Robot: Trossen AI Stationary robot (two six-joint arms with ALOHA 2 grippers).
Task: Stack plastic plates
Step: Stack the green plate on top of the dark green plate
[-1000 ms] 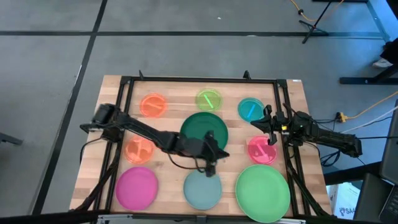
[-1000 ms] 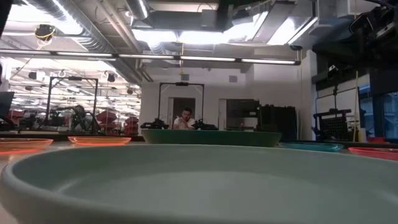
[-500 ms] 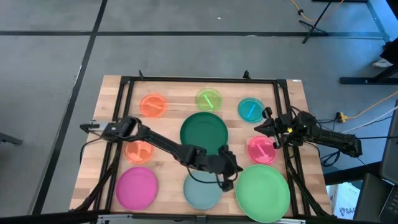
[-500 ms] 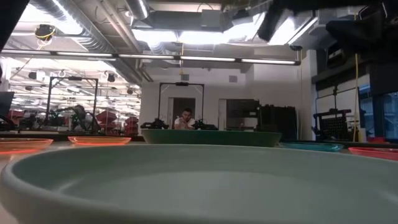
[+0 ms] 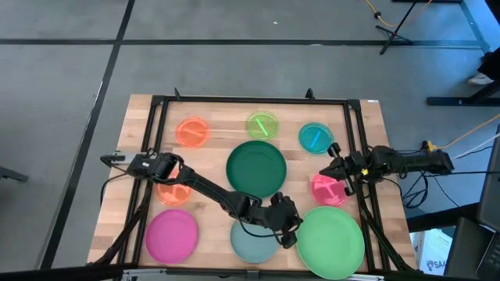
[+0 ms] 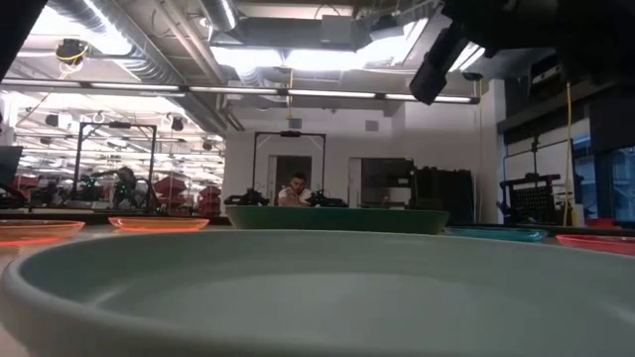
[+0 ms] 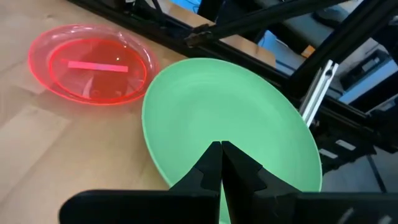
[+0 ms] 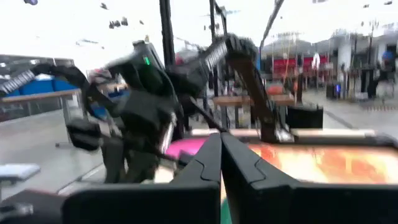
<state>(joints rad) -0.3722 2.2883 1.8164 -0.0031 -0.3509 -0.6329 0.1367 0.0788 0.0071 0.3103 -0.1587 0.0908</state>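
Nine plates lie flat on the table in the high view: orange (image 5: 192, 131), lime (image 5: 262, 125), teal (image 5: 315, 138), dark green (image 5: 256, 168), a second orange (image 5: 173, 189) partly under my left arm, magenta (image 5: 171, 236), pale blue-grey (image 5: 251, 240), light green (image 5: 332, 243) and red-pink (image 5: 328, 190). My left gripper (image 5: 289, 234) is shut and hovers over the light green plate's (image 7: 236, 112) left rim, raised above the table. My right gripper (image 5: 328, 168) is shut and hangs at the red-pink plate's far edge, pointing toward the table's left.
A black frame (image 5: 250, 100) runs around the working area on the wooden table (image 5: 141, 109). The pale blue-grey plate (image 6: 317, 288) fills the low view, with the dark green plate (image 6: 337, 218) behind it. A person sits far back in the room (image 6: 296, 188).
My left gripper has swept from above the dark green plate's near edge toward the table's right and near edge, passing over the pale blue-grey plate to the light green plate's left rim. My right arm has swung slightly, its gripper edging toward the red-pink plate. No plate has moved.
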